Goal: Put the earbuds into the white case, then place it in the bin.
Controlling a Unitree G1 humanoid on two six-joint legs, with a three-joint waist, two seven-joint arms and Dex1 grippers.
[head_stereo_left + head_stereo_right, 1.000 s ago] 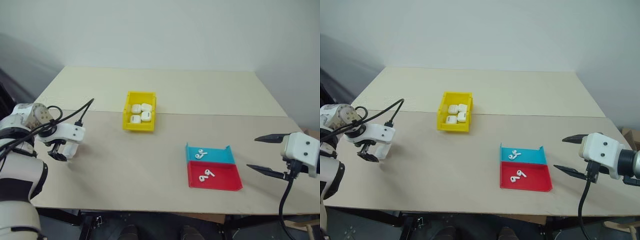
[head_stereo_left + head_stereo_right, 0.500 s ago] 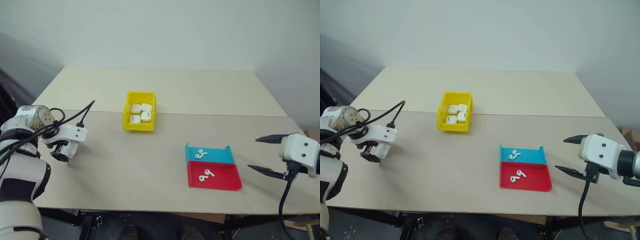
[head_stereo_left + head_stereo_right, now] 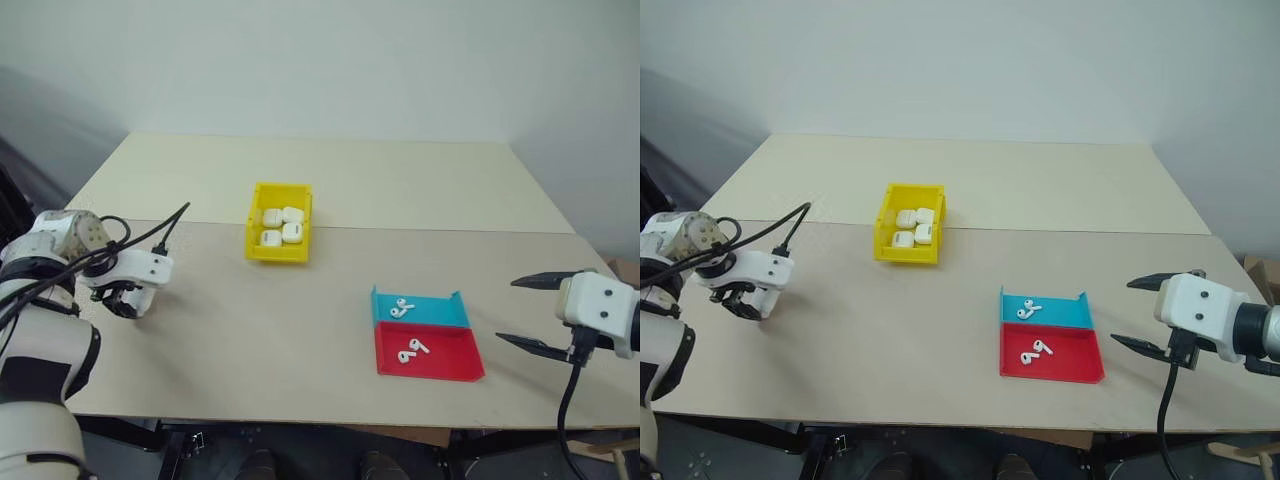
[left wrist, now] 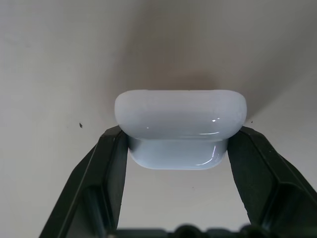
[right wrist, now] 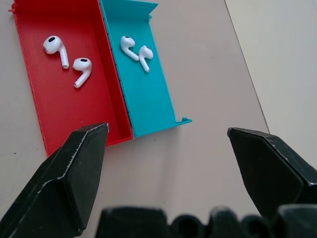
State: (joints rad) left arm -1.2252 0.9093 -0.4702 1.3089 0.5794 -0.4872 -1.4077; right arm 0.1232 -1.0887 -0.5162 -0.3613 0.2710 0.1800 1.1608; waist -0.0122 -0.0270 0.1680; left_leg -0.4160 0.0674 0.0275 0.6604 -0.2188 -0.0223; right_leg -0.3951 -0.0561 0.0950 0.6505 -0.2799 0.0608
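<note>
Beige wooden surface (image 3: 330, 300): left end effector (image 4: 178, 148) pinches glossy rounded white case (image 4: 181, 126) at far-left edge; right end effector (image 5: 168, 148) spread, empty. Tiny white stemmed earbuds (image 3: 411, 349) sit in red/blue trays, w/ nothing cased yet, yellow plastic bin (image 3: 255, 225) drop-off pending.

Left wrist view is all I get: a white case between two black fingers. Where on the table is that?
Observer: Near the table's left edge, where the left gripper is shut on the case.
Operator: Where does it go afterwards?
Observer: Into a yellow bin farther back toward the middle; four like cases already lie in it.
Operator: And the earbuds?
Observer: Two lie in a blue tray, two in a red tray joined to it, on the right side.
Operator: Is the other arm busy?
Observer: No, the right gripper hangs open near those trays, holding nothing.
</note>
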